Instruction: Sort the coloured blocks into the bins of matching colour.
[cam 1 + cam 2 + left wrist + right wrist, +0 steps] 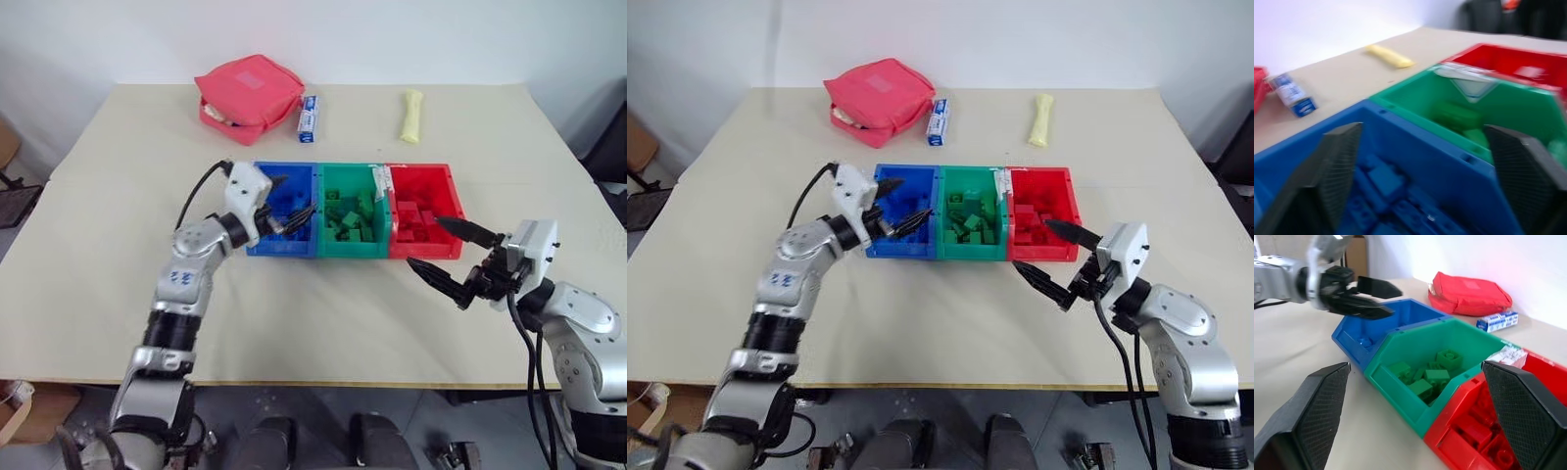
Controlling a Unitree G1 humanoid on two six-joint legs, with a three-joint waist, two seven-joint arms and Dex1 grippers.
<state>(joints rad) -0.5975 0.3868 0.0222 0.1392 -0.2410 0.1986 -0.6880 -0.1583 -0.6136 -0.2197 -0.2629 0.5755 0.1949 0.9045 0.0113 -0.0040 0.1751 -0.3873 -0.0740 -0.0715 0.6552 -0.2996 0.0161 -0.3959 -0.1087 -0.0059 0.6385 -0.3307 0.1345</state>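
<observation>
Three joined bins stand mid-table: blue bin, green bin, red bin. Blue blocks lie in the blue one, green blocks in the green one and red blocks in the red one. My left gripper hovers over the blue bin, open, with nothing between its fingers. My right gripper hangs just in front of the red bin's front right corner, above the table, open and empty.
At the back of the table lie a pinkish-red pouch, a blue-white tube and a pale yellow roll. A white slip sits on the wall between the green and red bins. Bare tabletop lies in front of the bins.
</observation>
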